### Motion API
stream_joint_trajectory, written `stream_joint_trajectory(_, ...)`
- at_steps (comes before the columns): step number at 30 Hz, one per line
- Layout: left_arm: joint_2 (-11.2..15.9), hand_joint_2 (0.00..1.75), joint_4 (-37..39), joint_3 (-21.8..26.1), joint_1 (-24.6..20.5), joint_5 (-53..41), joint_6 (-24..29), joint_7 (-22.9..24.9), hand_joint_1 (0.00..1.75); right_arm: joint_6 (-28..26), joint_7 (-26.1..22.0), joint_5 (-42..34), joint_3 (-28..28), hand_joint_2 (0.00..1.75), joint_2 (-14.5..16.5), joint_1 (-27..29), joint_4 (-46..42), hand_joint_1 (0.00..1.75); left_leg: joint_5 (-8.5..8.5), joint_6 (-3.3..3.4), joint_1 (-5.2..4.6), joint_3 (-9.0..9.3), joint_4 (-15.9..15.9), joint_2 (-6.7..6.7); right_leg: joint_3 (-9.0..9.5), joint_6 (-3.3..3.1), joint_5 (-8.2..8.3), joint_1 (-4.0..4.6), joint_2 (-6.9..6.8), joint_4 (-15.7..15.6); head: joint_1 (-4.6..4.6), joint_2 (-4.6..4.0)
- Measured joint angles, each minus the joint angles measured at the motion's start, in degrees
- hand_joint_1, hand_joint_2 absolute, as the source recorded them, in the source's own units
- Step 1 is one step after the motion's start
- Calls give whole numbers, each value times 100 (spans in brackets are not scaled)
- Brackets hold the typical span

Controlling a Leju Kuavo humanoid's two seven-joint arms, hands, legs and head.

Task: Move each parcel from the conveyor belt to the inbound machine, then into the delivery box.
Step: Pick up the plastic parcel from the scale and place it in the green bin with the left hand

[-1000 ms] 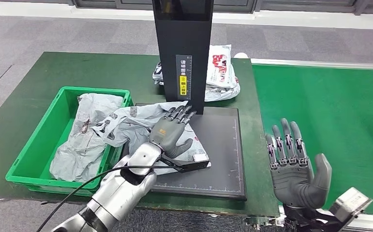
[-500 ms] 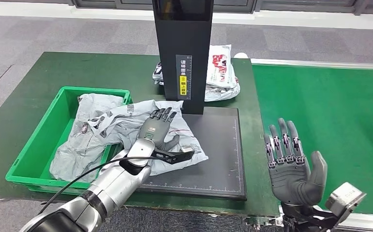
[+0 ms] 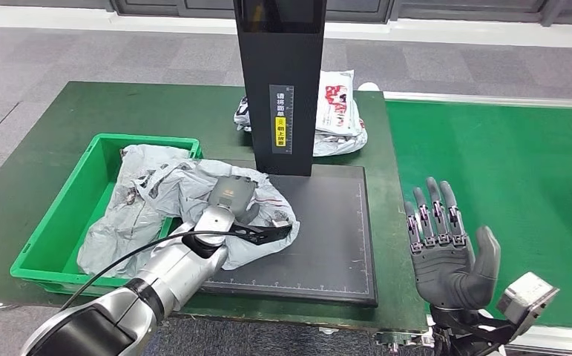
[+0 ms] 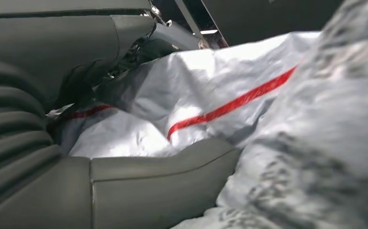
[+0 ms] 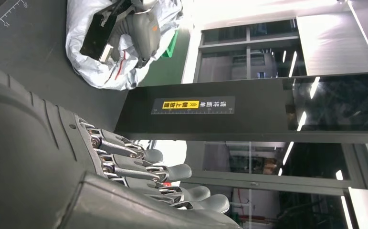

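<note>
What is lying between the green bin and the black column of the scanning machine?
In the head view, between the green bin and the black column lies the grey parcel, with the left hand gripping it.

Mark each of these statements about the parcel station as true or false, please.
1. The left hand grips a grey parcel. True.
2. The right hand holds a parcel. False: it is empty, its fingers spread.
3. The green bin already contains a grey parcel. True.
4. The held parcel lies wholly inside the bin. False: it spans the bin's edge and the black scanner plate.
</note>
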Motion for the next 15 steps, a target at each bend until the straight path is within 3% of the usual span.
stream_joint_trajectory(7,5,175,43,0,-25,0,129,14,175,-3,14,3,0,0,0,-4,0,0,0,0,1,11,-1,0,11,0,0,0,0,0,0,0)
stream_joint_trajectory(15,167,175,-302,8,135,0,752,438,175,-9,44,6,-37,0,2,52,0,0,1,-2,2,5,0,0,2,-1,0,2,1,1,1,0)
